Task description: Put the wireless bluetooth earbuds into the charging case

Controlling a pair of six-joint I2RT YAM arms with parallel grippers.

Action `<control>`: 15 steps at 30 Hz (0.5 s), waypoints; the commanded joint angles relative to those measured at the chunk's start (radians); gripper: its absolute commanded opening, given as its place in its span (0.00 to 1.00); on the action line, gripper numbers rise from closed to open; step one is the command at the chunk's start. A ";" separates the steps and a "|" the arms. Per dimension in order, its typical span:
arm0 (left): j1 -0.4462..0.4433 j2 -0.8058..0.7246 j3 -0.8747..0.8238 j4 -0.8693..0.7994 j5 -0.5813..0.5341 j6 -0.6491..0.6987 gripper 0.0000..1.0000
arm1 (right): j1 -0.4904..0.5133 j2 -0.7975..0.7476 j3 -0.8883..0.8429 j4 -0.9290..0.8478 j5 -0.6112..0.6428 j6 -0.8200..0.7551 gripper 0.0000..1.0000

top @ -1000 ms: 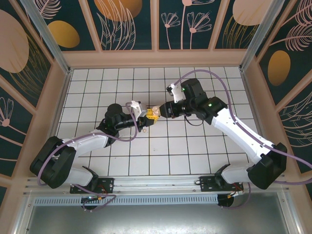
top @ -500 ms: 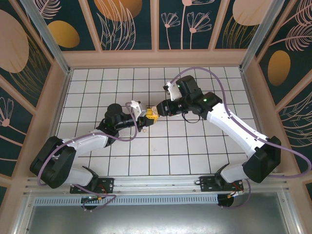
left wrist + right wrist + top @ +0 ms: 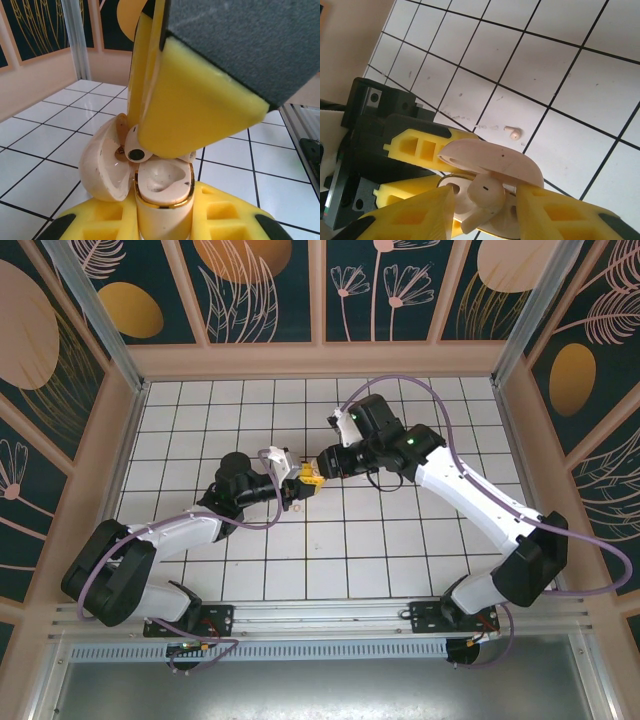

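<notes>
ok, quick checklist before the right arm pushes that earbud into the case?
1. Charging case clamped in left gripper: ok.
2. Lid swung open, socket exposed: ok.
3. Earbud pinched in right gripper, over the case: not ok, not yet pinched.
4. Earbud lined up with its socket: cannot tell.
5. Earbud seated: not ok, not yet in.
6. Second earbud in the case: not ok, it lies on the floor tile.

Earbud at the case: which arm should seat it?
Right. The right gripper has its open fingers around the earbud right at the open charging case, which the left gripper holds.
</notes>
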 commanded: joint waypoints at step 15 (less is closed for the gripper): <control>-0.001 -0.033 0.007 0.022 0.004 0.012 0.19 | 0.036 -0.051 -0.027 0.040 0.125 0.014 0.22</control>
